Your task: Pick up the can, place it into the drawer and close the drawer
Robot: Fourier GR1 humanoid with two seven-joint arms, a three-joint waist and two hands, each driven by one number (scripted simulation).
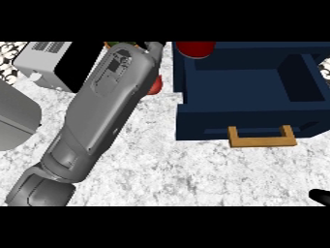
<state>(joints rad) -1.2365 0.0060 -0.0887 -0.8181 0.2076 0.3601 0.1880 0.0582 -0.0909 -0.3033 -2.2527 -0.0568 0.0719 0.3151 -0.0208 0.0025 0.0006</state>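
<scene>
My left forearm (pixel 99 111) runs from the lower left up to the top middle. Only a black sliver of the left hand (pixel 155 46) shows at the picture's upper edge. Just right of it a dark red rounded thing (pixel 195 48), probably the can, sits over the back left corner of the open navy drawer (pixel 253 118). The drawer has a wooden handle (pixel 262 137) at its front. A second red patch (pixel 156 85) peeks out from behind the forearm on the counter. A small black part of my right hand (pixel 329 197) shows at the lower right.
A white and black appliance (pixel 53 65) stands at the back left. A grey rounded object (pixel 3 116) lies at the left edge. Speckled white counter (pixel 182 174) spreads in front of the drawer.
</scene>
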